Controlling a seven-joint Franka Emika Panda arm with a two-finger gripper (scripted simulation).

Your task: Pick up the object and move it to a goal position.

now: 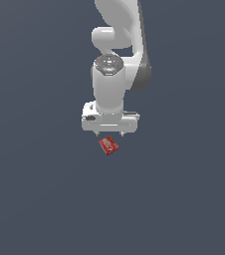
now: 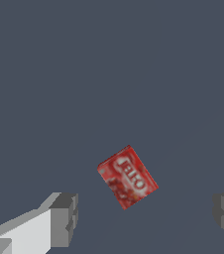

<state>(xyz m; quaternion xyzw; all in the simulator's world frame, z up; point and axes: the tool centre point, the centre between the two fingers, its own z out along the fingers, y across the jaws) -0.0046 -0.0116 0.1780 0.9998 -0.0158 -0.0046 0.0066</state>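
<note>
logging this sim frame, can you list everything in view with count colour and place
red box: 1, red with white lettering on its face, lying on the floor just below the gripper in the exterior view, turned at an angle to the fingers, not touched.
floor: 1, plain dark blue-grey, fills the background of both views.
arm: 1, white with grey joints, reaching down from the top of the exterior view.
gripper: 1, white; fingers grey-tipped, spread wide apart, nothing between them.

Red box (image 2: pixel 127 177) has white lettering on its face, reads like "JELLO" in the wrist view, slanted with the box. Exterior view: same box (image 1: pixel 108 145), white marks too small to read. No other text.
</note>
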